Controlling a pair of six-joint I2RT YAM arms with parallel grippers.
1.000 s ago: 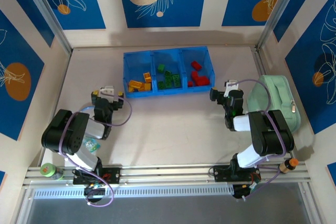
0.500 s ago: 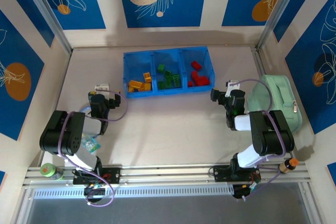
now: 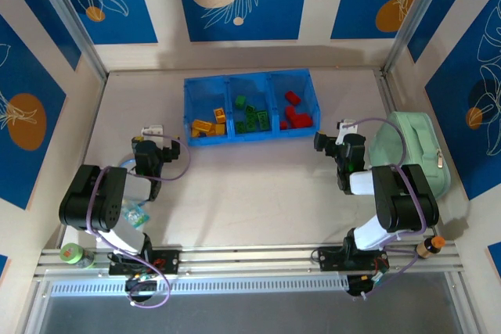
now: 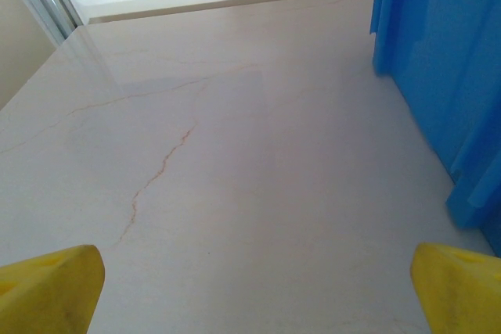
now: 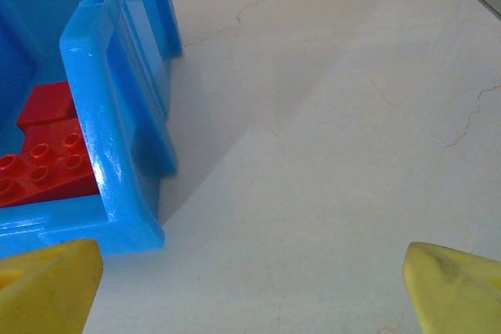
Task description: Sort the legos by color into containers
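Top external: legos [image 3: 254, 121] all sorted by color in the blue tray [image 3: 205, 98]. Both left jaws and right jaws are wide apart, empty, low over the tabletop [image 3: 258, 185].

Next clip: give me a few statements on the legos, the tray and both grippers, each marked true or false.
1. The red legos lie in the right compartment of the tray. True.
2. The left gripper holds a lego. False: its jaws stand open and empty.
3. The green legos lie in the middle compartment. True.
4. The right gripper hangs over the pouch. False: it is over bare table, by the tray's corner.
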